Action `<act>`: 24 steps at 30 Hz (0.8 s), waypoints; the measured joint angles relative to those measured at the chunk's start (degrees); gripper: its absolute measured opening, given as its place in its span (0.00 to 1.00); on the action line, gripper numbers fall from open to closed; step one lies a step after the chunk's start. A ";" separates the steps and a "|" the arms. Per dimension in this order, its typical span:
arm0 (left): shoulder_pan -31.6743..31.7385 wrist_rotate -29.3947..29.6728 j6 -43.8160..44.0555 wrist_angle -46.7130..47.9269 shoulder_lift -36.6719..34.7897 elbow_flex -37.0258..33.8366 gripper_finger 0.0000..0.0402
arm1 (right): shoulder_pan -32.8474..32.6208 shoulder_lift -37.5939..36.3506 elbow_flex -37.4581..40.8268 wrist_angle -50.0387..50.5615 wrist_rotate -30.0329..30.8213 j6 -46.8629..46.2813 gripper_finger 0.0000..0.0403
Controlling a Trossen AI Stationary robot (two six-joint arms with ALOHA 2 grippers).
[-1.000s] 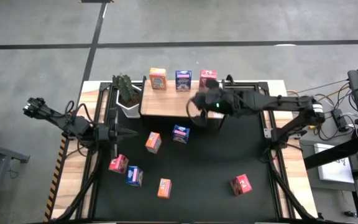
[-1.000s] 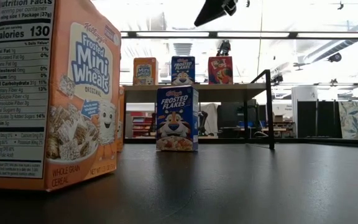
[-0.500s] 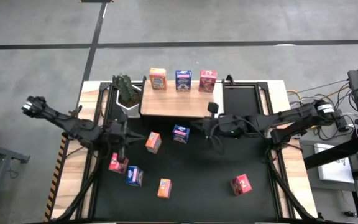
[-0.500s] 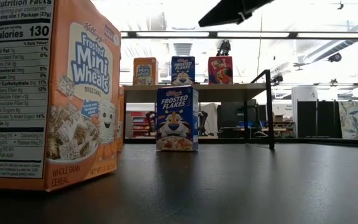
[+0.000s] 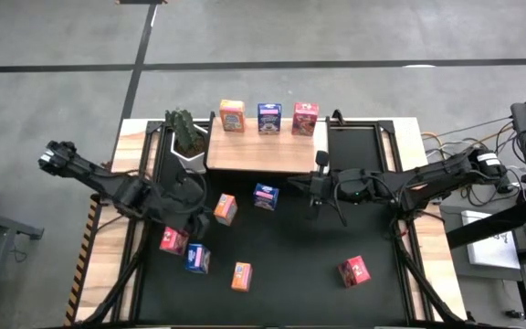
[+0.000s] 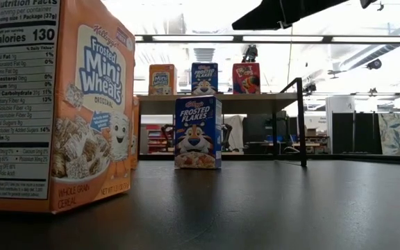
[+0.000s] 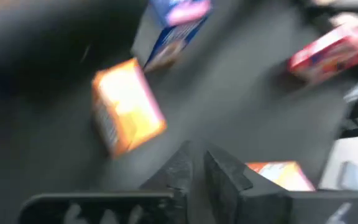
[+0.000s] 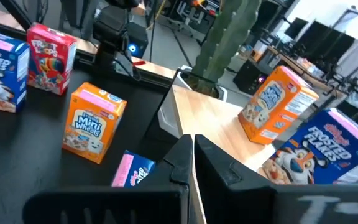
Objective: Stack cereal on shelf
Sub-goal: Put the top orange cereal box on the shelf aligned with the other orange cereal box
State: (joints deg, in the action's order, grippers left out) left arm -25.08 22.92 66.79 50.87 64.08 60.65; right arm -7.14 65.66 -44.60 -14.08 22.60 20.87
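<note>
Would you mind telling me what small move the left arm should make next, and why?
Probably open the left gripper and lower it over the orange box just beside it. Three boxes already stand on the shelf, six remain on the black mat, and the left fingers look closed and empty.

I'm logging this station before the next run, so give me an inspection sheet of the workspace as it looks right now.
Surface: black mat on a wooden table.
Job's things: three boxes, orange, blue and red, stand in a row on the shelf; six more boxes sit on the mat.
Clutter: potted plant beside the shelf.
Grippers: left gripper shut, empty, over the mat near an orange box; right gripper shut, empty, by the shelf's corner.
Cables: bundle off the table, near the right arm's base.
Surroundings: concrete floor; equipment beside the table.
</note>
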 joint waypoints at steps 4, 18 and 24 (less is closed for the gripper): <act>0.65 -1.53 4.31 1.82 3.75 2.09 0.16 | 0.00 -0.01 0.00 0.04 -0.60 1.55 0.02; 9.60 -0.95 1.58 1.83 14.13 3.64 0.62 | -0.01 -0.01 0.00 1.86 -0.58 3.23 0.02; 10.16 0.59 0.05 1.94 18.19 4.23 0.64 | -0.02 -0.01 0.02 3.16 -0.58 2.87 0.02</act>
State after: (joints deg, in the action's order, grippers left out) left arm -14.91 23.51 66.84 52.80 82.27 64.88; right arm -7.16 65.65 -44.58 -10.92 22.02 23.74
